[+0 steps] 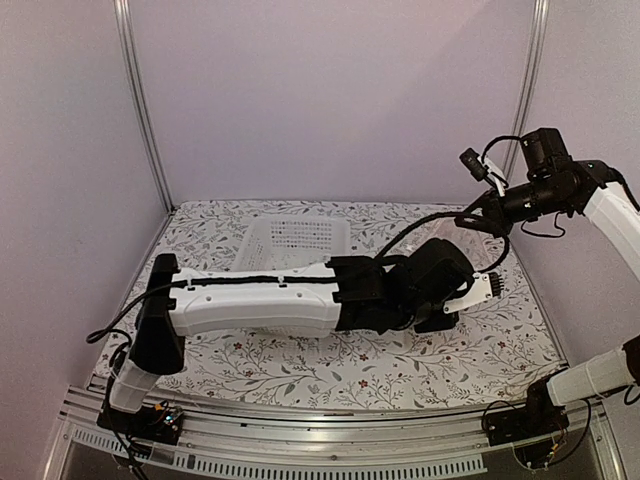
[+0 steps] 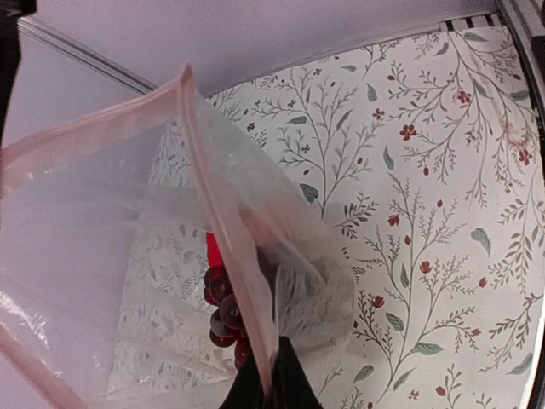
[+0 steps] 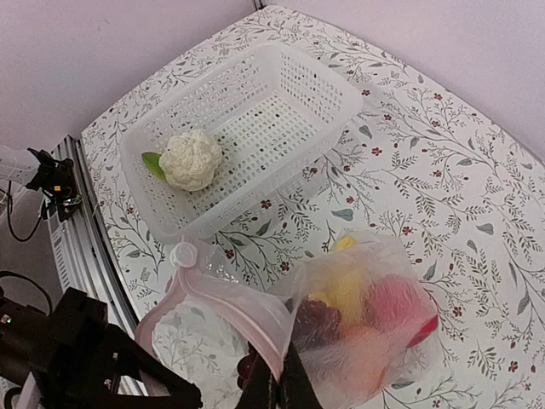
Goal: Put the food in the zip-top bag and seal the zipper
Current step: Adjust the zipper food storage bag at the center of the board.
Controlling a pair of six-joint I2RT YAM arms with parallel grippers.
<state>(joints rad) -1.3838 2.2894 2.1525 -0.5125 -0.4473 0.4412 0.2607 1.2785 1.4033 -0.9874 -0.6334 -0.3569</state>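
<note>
Left wrist: left gripper (image 2: 271,379) clamped shut on zipper (image 2: 207,170) of zip-top bag (image 2: 102,256). Strip runs up and away from the pinch. Grape bunch (image 2: 223,308) seen inside, just beside pinch.

Right wrist: right gripper (image 3: 274,388) pinched narrow on same mouth edge. Bag body lies right of it, open mouth loop left. Cauliflower (image 3: 190,158) lies in basket (image 3: 336,89), up-left beyond mouth, well apart. Bare table (image 3: 443,170) right of basket.

Top external: bag hidden behind left arm. Basket partly covered by its forearm. Left gripper judged nearer cauliflower; one grip must be given up first.

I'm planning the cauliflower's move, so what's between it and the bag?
In the right wrist view, the near wall of the basket and a bare strip of floral cloth lie between the cauliflower and the bag.
</note>
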